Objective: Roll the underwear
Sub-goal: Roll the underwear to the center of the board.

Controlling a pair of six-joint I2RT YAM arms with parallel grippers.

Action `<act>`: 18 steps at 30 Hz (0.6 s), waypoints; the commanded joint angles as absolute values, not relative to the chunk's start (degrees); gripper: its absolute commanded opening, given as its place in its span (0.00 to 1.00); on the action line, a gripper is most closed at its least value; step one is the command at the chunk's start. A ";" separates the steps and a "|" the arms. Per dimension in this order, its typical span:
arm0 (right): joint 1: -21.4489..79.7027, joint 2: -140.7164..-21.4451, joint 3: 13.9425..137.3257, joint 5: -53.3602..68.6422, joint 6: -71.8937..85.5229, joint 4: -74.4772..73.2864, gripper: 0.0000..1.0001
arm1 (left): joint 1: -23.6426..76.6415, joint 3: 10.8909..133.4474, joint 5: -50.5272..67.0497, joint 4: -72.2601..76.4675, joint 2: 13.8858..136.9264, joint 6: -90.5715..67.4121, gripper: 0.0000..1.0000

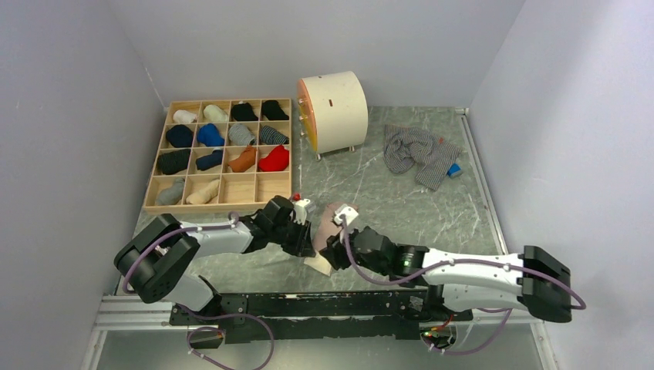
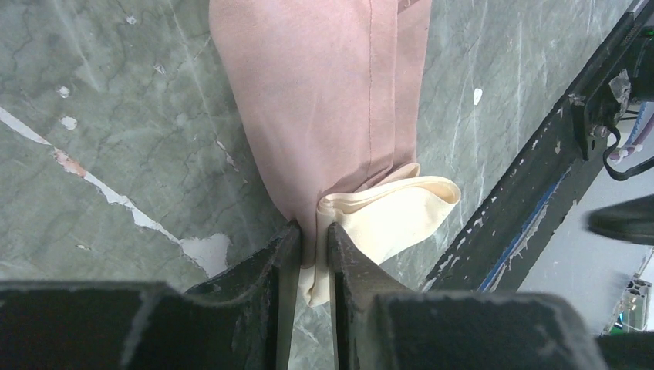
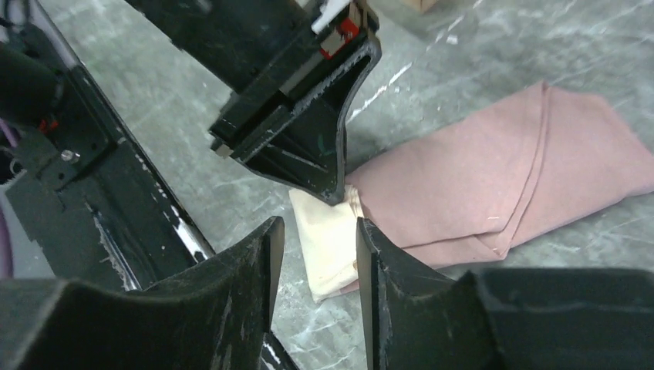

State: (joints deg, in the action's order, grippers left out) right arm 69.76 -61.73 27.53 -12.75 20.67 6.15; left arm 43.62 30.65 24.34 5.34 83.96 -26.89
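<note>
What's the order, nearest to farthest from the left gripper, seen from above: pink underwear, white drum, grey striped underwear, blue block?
1. Pale pink-beige cloth underwear, pinched by the left gripper.
2. White cylindrical drum, straight behind.
3. Grey striped cloth underwear, back right.
4. Small blue block, just beyond it.

No legible text, label, brand, number or sign was found in any of the three views.
</note>
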 commanded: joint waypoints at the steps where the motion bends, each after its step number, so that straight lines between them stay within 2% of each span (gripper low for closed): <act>1: 70.54 -51.93 20.84 -17.43 17.81 20.30 0.45 | 44.08 31.02 24.28 1.48 85.37 -25.48 0.26; 3: 70.51 -46.63 16.06 -18.50 20.26 27.43 0.47 | 44.11 31.03 24.37 1.54 85.56 -25.49 0.26; 6: 70.52 -39.88 8.81 -20.48 24.74 35.16 0.61 | 44.10 30.52 25.20 2.47 85.58 -25.95 0.26; 8: 70.48 -37.54 5.86 -20.78 23.08 37.81 0.55 | 44.18 30.41 25.45 2.78 85.65 -26.17 0.26; 10: 70.49 -37.70 7.05 -18.52 17.89 32.69 0.51 | 44.10 30.45 25.41 2.85 85.72 -26.19 0.26; 14: 70.93 -47.25 15.28 -11.33 9.78 20.00 0.55 | 44.17 30.82 25.26 3.06 86.33 -26.47 0.26; 18: 76.13 -64.04 25.19 -17.00 5.10 8.83 0.58 | 44.19 31.03 25.17 2.90 86.87 -26.63 0.26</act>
